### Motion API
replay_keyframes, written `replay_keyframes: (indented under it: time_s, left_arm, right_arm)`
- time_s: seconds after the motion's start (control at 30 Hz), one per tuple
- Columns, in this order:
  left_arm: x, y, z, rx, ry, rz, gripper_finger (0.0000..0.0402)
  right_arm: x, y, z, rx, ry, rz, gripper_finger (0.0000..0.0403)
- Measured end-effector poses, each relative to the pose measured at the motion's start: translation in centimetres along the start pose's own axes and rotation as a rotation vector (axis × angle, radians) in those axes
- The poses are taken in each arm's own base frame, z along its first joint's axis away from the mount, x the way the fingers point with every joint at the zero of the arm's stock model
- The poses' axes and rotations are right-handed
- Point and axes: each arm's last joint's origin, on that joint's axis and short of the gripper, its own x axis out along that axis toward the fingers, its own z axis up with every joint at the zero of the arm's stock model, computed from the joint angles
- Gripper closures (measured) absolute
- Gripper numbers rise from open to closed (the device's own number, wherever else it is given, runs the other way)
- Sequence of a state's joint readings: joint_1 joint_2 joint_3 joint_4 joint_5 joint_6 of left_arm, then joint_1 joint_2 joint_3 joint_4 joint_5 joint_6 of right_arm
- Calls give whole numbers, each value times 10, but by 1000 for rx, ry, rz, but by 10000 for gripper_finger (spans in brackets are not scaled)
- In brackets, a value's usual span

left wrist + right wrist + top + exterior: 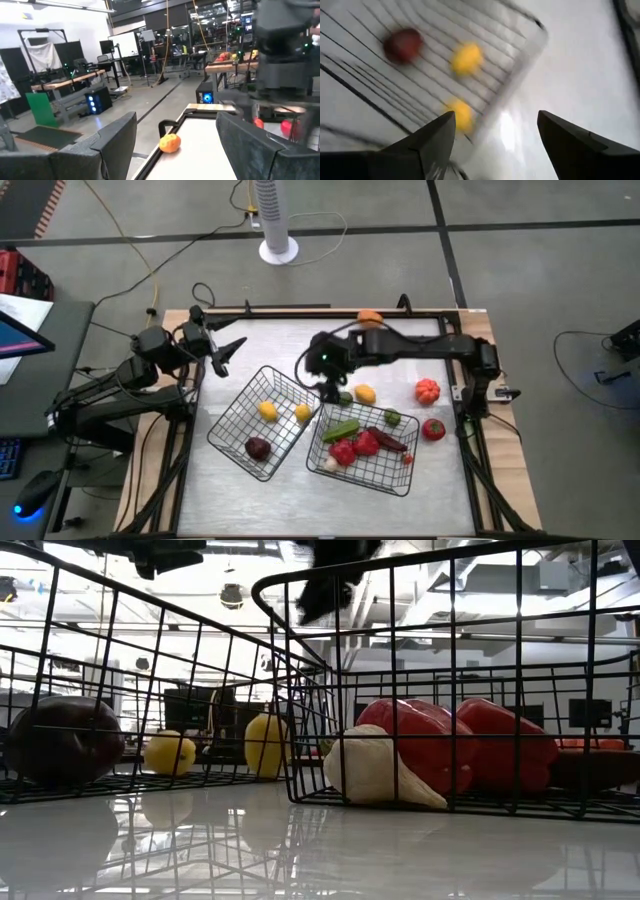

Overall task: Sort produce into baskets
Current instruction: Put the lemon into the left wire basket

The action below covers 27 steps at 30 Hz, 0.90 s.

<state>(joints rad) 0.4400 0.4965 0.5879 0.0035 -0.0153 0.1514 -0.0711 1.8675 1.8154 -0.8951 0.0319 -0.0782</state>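
Observation:
Two black wire baskets stand side by side on the table. The left basket [262, 420] holds two yellow pieces [268, 409] and a dark purple one [258, 447]. The right basket [366, 447] holds red peppers [356, 447], a green cucumber [341, 430], a white piece [380, 770] and more. My right gripper [331, 388] hangs open and empty above the gap between the baskets; its wrist view [496, 117] looks down on the left basket's yellow pieces [466, 59]. My left gripper [226, 352] is open and empty, raised at the far left [175, 122].
Loose produce lies on the table: an orange fruit [370, 317] at the far edge, a yellow piece [365, 393] and a green one [346, 397] beside the right gripper, an orange-red one [428, 390] and a red one [433, 429] at the right.

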Motion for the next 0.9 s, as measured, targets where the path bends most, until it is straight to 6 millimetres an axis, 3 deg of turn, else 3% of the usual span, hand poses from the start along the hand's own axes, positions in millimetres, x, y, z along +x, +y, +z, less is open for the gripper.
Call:
replay_keyframes:
  time_s: [0.2, 0.6, 0.9]
  left_arm:
    - [-2, 0, 3, -34, -17, 2, 140]
    - [-4, 0, 3, -33, -9, 1, 140]
    - [-4, 0, 3, -33, -12, 2, 140]
  right_arm:
    - [6, -34, -36, 133, 297, -47, 92]
    - [41, -70, -94, 152, 501, -69, 91]
    - [21, -129, -115, 272, 284, -262, 91]
